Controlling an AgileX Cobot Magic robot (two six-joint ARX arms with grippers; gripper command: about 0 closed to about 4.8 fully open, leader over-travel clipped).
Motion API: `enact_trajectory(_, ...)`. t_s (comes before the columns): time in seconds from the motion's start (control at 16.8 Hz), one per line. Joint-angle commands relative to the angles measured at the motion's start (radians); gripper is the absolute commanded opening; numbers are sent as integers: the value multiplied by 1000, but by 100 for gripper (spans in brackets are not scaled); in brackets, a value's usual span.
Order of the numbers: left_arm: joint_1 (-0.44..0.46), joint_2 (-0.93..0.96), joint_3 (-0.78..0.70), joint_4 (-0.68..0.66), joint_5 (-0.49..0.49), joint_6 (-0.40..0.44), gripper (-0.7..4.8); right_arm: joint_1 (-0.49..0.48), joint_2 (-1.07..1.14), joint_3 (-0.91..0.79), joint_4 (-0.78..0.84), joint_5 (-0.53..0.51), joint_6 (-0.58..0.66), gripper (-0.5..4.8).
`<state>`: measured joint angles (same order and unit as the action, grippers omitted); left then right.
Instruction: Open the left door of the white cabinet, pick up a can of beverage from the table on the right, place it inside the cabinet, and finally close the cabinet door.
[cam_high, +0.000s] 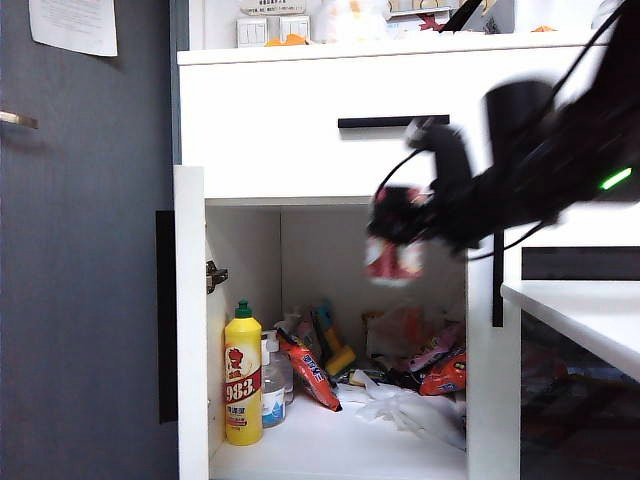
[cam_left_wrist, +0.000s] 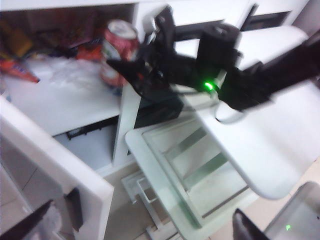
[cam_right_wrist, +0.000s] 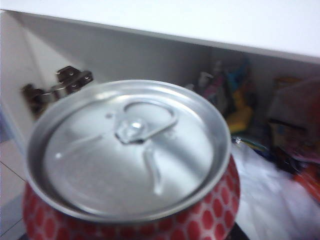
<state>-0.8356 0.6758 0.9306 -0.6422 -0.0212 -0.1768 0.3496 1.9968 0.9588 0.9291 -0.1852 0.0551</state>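
The white cabinet (cam_high: 300, 120) has its left door (cam_high: 189, 320) swung wide open, so the shelf inside shows. The drawer above has a black bar handle (cam_high: 392, 122).

The right claw (cam_high: 400, 235) is closed on the can of beverage (cam_high: 393, 258). The can is red with white spots and a shiny silver top. It hangs in the air in front of the open cabinet, near the top right corner of the opening, well above the shelf. It touches nothing but the claw. The arm is blurry in the exterior view. In the right wrist view the can (cam_right_wrist: 130, 165) fills most of the picture, with its pull tab on top and a metal door hinge (cam_right_wrist: 55, 87) on the cabinet wall behind it. In the left wrist view the same can (cam_left_wrist: 119, 50) sits in the black right claw (cam_left_wrist: 131, 65), in front of the cabinet opening.

The left claw (cam_left_wrist: 140, 231) is off to the side, away from the cabinet, and only its two dark tips show at the edge of its own view. They stand wide apart and hold nothing.

On the shelf, a yellow bottle with a green cap (cam_high: 243, 375) stands at the front left corner. A small clear bottle (cam_high: 274, 385) stands just beside it. Snack bags (cam_high: 420, 355) and crumpled white plastic (cam_high: 400, 405) lie toward the back and right.

The white desk (cam_high: 580, 310) sticks out on the right, beside the cabinet.
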Motion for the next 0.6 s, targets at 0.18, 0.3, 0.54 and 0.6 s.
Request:
enact_trajectory(0.18,1,-8,2,-40,-47,-20,479,-4,190,255,2,-16,-40,207)
enact_trajectory(0.3,1,-8,2,-45,-60,-21,479,-18,221,325,-60,-17,-119,207)
enact_trajectory(0.54,1,-4,2,-45,-91,-21,479,-39,333,444,-122,-63,-107,207)
enact_trajectory(0.6,1,-4,2,-45,-92,-22,479,-38,356,444,-110,-66,-101,207)
